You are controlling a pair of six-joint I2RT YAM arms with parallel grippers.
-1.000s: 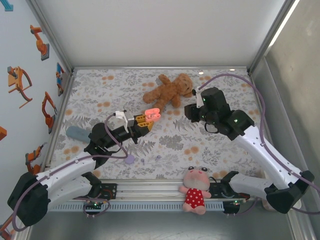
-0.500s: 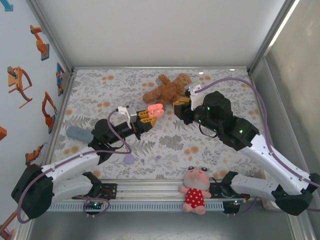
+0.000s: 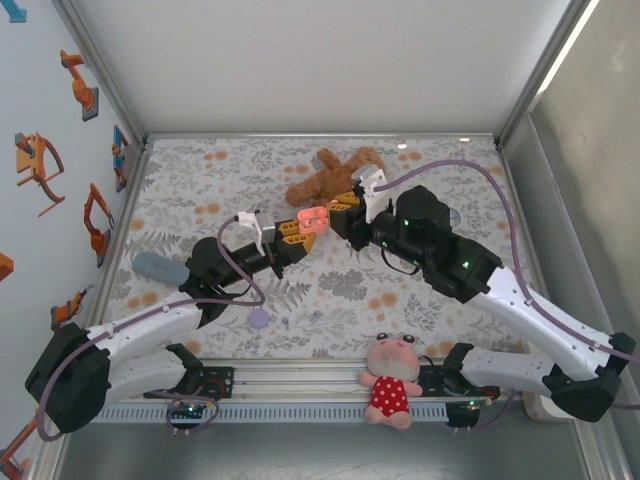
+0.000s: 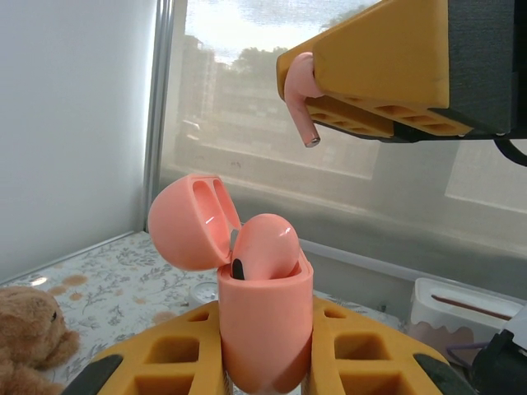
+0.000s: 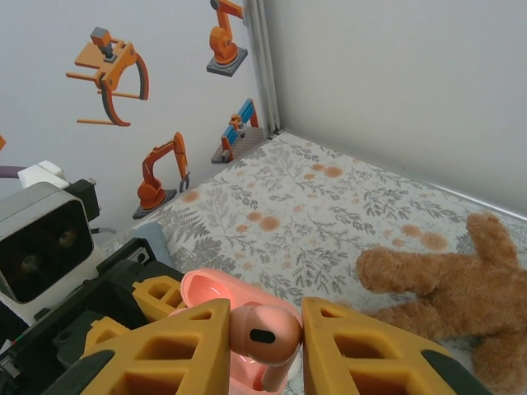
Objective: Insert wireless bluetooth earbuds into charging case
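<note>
Top external view: a table (image 3: 440,170) under a flower-printed cloth carries everything. The 2 arms reach in from the near edge and meet over its middle, the left arm (image 3: 130,340) from the left and the right arm (image 3: 520,300) from the right. A brown teddy bear (image 3: 335,172) lies just behind that meeting point, partly covered by the right wrist. A doll in a red dress (image 3: 390,385) lies on the near rail between the arm bases. A blue-grey cylinder (image 3: 155,266) lies near the left wall, and a pale purple disc (image 3: 259,318) lies on the cloth beside the left forearm.

The left gripper (image 3: 298,232) is closed on the pink charging case (image 4: 263,321), with 1 yellow finger pressed to each side of its lower body. The case stands upright, raised off the cloth, with its lid (image 4: 193,222) swung open.

The right gripper (image 3: 340,208) pinches the held earbud (image 4: 301,86) between its yellow fingers (image 4: 379,58), stem pointing down. That bud hangs above the open case, apart from it. The seated earbud (image 4: 265,247) rests in 1 socket of the case, its rounded head above the rim.
</note>
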